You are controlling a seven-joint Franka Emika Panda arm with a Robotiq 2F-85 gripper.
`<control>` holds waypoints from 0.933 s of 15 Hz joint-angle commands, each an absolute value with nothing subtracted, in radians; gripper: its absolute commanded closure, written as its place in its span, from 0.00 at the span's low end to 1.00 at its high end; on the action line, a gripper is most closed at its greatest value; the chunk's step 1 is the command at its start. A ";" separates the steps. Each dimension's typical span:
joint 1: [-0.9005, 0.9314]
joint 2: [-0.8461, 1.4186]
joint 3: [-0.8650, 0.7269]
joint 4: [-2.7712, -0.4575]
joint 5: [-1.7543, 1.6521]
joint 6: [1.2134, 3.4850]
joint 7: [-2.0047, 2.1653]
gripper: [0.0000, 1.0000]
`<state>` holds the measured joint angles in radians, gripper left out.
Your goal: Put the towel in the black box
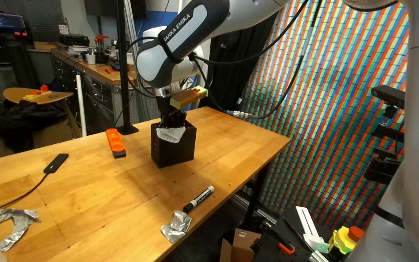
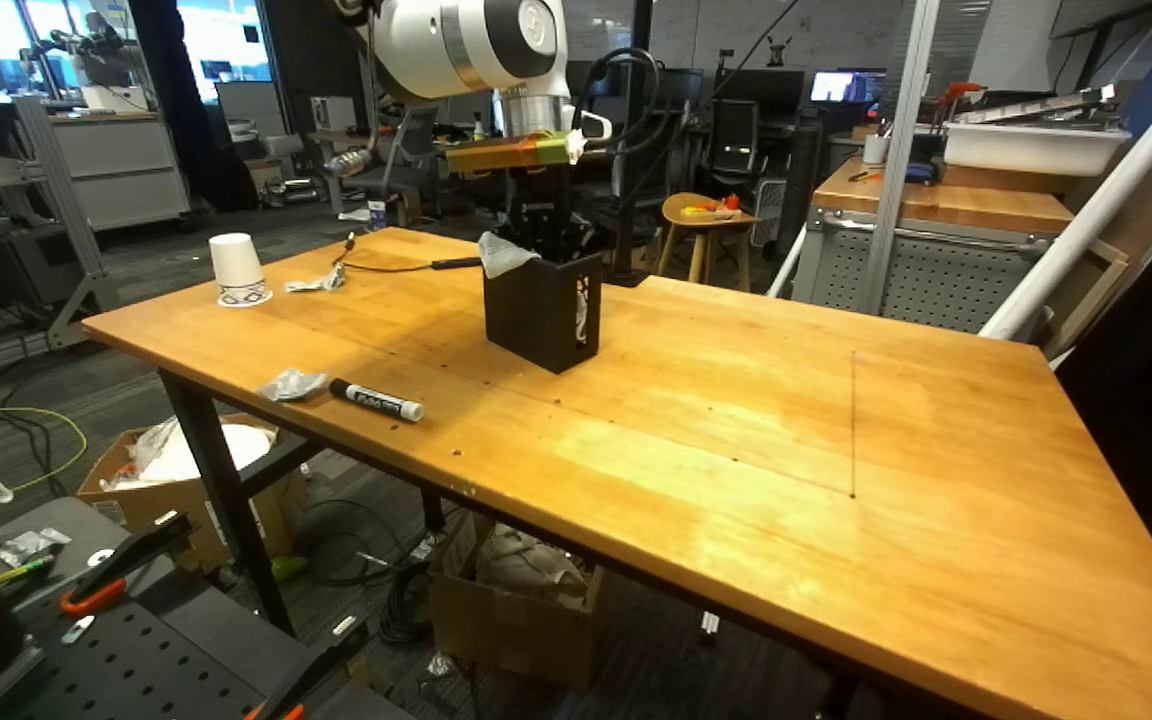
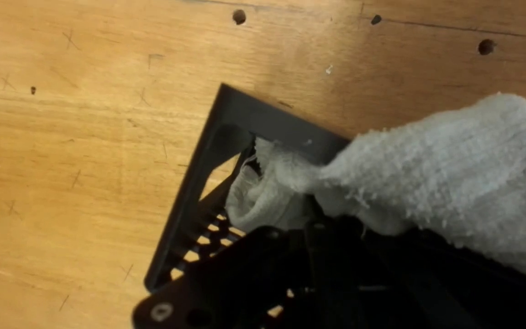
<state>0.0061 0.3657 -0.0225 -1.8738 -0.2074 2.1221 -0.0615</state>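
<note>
Jaws of the gripper [image 3: 334, 224], too dark to judge whether parted or pinching, hang at the mouth of the black box [image 3: 286, 125], seemingly to tuck in the towel [image 3: 445, 183], which lies crumpled inside the box, crosses its rim and drapes outside, rightward in the wrist view.

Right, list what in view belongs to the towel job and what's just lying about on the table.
Belongs to the job:
black box
towel, partly inside it, partly over its rim
gripper

Just lying about:
marker
upturned cup
orange tool
cabled black device
crumpled silver scrap by the marker
curled silver scrap by the cup
</note>
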 commanded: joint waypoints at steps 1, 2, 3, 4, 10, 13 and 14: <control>-0.012 0.448 0.003 -1.859 -0.128 2.041 -0.134 0.98; -0.011 0.452 0.004 -1.856 -0.120 2.024 -0.145 0.98; -0.012 0.455 0.007 -1.855 -0.111 2.011 -0.161 0.98; -0.014 0.455 0.012 -1.855 -0.102 2.005 -0.183 0.98; -0.018 0.440 0.024 -1.860 -0.114 2.017 -0.296 0.98; -0.014 0.407 0.018 -1.863 -0.127 2.034 -0.294 0.98; -0.016 0.394 0.018 -1.863 -0.124 2.038 -0.297 0.98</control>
<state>-0.0045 0.3933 -0.0015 -1.8478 -0.1365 2.0161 -0.2671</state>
